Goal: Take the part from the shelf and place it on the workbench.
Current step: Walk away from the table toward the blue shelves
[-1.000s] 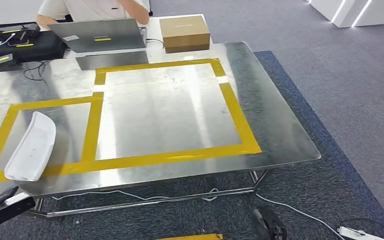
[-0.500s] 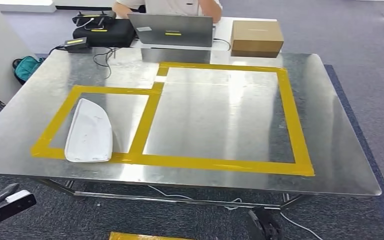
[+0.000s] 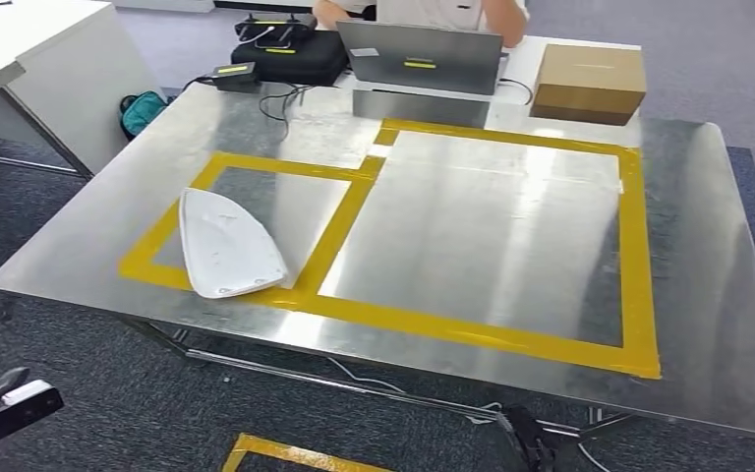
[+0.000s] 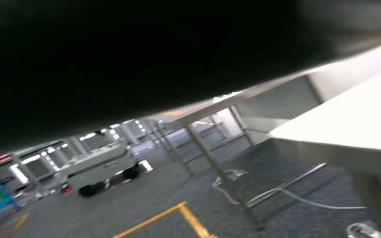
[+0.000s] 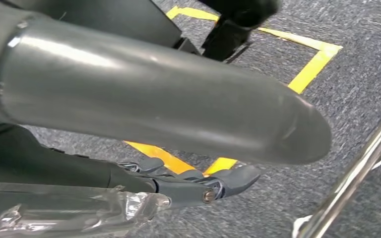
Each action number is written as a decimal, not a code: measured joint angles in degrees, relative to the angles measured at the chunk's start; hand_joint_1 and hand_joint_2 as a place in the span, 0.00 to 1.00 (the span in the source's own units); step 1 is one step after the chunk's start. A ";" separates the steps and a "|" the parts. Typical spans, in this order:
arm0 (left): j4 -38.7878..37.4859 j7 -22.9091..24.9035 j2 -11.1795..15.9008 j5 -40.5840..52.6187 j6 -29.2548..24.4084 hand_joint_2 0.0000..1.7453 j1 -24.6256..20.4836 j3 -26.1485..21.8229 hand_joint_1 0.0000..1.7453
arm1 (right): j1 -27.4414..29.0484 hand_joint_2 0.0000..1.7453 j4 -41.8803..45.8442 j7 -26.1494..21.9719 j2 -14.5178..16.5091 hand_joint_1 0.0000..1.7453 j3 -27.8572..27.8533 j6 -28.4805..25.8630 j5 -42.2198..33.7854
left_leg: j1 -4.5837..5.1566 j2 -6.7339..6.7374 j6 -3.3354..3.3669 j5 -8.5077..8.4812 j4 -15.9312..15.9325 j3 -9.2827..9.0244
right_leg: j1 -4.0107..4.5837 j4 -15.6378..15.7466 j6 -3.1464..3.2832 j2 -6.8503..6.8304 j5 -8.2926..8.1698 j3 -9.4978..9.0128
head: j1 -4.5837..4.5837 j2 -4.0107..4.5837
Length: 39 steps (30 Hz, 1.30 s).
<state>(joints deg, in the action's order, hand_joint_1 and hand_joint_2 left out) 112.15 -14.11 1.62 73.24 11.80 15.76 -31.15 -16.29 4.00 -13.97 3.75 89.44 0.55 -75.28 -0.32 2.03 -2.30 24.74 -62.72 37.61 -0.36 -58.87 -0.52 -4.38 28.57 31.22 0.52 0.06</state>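
Observation:
The white curved part lies flat on the steel workbench, inside the smaller yellow-taped rectangle near the front left edge. My left hand hangs low at the bottom left, well below and apart from the table, with dark fingers spread and nothing in them. In the right wrist view my right hand hangs over the carpet, its thick thumb apart from the dark fingers, holding nothing.
A laptop, a black case and a cardboard box stand at the table's far edge, with a person behind. A white desk stands far left. Yellow tape marks the carpet; cables run under the table.
The camera has swung left, so the whole table has shifted right in view. The part stays where it lay on the table. My left hand remains low at the bottom left.

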 joint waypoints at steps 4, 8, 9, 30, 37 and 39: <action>0.00 0.10 -0.12 0.28 0.31 0.00 0.27 -0.47 0.00 | -0.19 0.00 0.01 0.03 0.00 0.00 0.00 0.00 0.00 | 0.53 1.15 1.21 -0.72 5.37 -2.66 | 0.60 0.31 -1.07 -2.47 0.92 -0.90 | -0.02 -0.01; 0.08 0.13 -0.26 0.61 0.53 0.00 0.46 -1.36 0.00 | -0.33 0.00 0.02 0.07 0.05 0.00 0.00 0.02 0.00 | 0.17 -1.58 2.48 -0.82 5.73 -2.87 | 0.22 -5.48 -1.98 1.90 4.58 1.38 | -0.40 -0.02; 0.09 0.13 -0.31 0.65 0.63 0.00 0.41 -1.39 0.00 | -0.22 0.00 0.02 0.07 0.05 0.00 0.00 0.02 0.00 | 0.16 -2.29 2.69 -0.78 5.71 -2.88 | 0.24 -9.48 -1.96 3.33 6.34 3.38 | -0.53 -0.01; 0.19 -0.85 -2.47 2.99 2.66 0.00 1.00 -4.55 0.00 | 0.26 0.00 -0.04 0.14 0.01 0.00 0.00 0.14 -0.24 | -0.08 -0.58 0.00 1.01 -2.08 0.82 | 0.33 0.09 0.77 0.24 -0.61 0.30 | 0.07 -0.01; 0.67 -1.11 -3.98 4.04 3.63 0.00 0.98 -6.78 0.00 | 0.26 0.00 -0.04 0.25 -0.01 0.00 0.00 0.20 -0.24 | 0.58 0.21 1.76 -0.99 6.40 -3.44 | 0.63 -1.19 -1.13 -1.38 1.64 -0.22 | -0.05 -0.01; 1.03 -1.74 -5.02 5.22 4.62 0.00 0.74 -7.72 0.00 | 0.36 0.00 -0.05 0.26 -0.02 0.00 0.00 0.25 -0.24 | 0.30 -1.24 2.25 -1.11 6.55 -3.51 | 0.40 -6.98 -1.58 2.26 4.66 2.56 | -0.25 -0.01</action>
<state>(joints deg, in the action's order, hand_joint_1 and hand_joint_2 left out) 113.18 -15.85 -3.40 78.45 16.43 16.51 -38.86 -15.93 3.95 -13.71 3.74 89.44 0.80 -75.52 -0.01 0.79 -0.05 23.62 -56.17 34.09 0.04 -65.84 -2.10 -2.12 33.23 33.78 0.28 0.06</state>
